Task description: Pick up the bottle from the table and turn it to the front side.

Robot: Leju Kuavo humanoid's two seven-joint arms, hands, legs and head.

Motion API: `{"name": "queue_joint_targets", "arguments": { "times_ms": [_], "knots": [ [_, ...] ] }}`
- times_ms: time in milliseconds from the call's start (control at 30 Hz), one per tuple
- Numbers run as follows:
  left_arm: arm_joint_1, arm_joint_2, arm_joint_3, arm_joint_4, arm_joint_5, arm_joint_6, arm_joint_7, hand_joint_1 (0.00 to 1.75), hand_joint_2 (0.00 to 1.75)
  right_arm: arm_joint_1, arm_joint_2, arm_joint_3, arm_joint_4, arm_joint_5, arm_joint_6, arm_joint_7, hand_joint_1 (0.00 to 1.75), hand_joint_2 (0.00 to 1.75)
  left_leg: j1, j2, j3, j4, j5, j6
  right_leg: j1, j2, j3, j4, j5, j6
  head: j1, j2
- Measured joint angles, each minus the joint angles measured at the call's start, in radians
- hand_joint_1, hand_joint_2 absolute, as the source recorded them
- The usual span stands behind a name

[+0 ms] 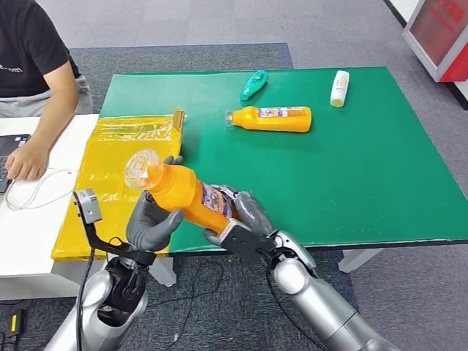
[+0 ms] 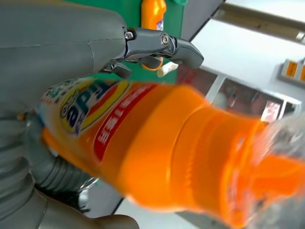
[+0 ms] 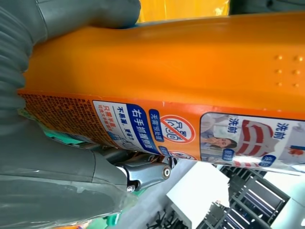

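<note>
The right hand of the humanoid robot grasps an orange bottle above the near edge of the green bench. The left hand is open around the bottle's body, below the clear cap, which points up and toward the robot's left. The right hand clasps the base end, its fingers closed over the printed label. The bottle lies tilted, cap end higher, clear of the bench surface. In the left wrist view, the blue-and-yellow logo side of the bottle faces the camera, with the left hand open around it. In the right wrist view, the small-print side with a red prohibition sign shows on the bottle, held by the right hand.

Beyond them, a yellow bag lies at the bench's left side. Farther back, a second orange bottle rests on its side. A teal bottle and a white bottle lie near the far edge. At the left, a person in a black shirt sits at a white table, one hand on a laptop.
</note>
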Motion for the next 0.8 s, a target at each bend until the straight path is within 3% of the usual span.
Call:
{"name": "queue_joint_targets", "arguments": {
  "times_ms": [600,633,733,767,800],
  "knots": [
    [-0.057,0.041,-0.044,0.028,-0.138,-0.025,-0.029,0.03,1.75,-0.015,0.000,0.004,0.001,0.038,0.008,0.004,1.75,1.75,0.000,0.000,0.000,0.000,0.000,0.000,0.000,0.000,0.000,0.000,0.000,0.000,0.000,0.000],
    [-0.061,0.042,-0.045,0.028,-0.154,-0.019,-0.036,0.24,1.75,-0.015,0.000,0.006,0.001,0.038,0.009,0.005,1.75,1.75,0.000,0.000,0.000,0.000,0.000,0.000,0.000,0.000,0.000,0.000,0.000,0.000,0.000,0.000],
    [-0.071,0.045,-0.049,0.028,-0.196,-0.006,-0.055,1.52,1.75,-0.015,0.000,0.010,0.001,0.031,0.022,0.008,1.75,1.75,0.000,0.000,0.000,0.000,0.000,0.000,0.000,0.000,0.000,0.000,0.000,0.000,0.000,0.000],
    [-0.074,0.045,-0.049,0.028,-0.205,-0.003,-0.060,1.75,1.75,-0.014,0.000,0.012,0.001,0.026,0.027,0.009,1.75,1.75,0.000,0.000,0.000,0.000,0.000,0.000,0.000,0.000,0.000,0.000,0.000,0.000,0.000,0.000],
    [-0.076,0.046,-0.049,0.028,-0.211,0.000,-0.063,1.75,1.75,-0.013,0.000,0.013,0.001,0.022,0.032,0.009,1.75,1.75,0.000,0.000,0.000,0.000,0.000,0.000,0.000,0.000,0.000,0.000,0.000,0.000,0.000,0.000]
  ]
}}
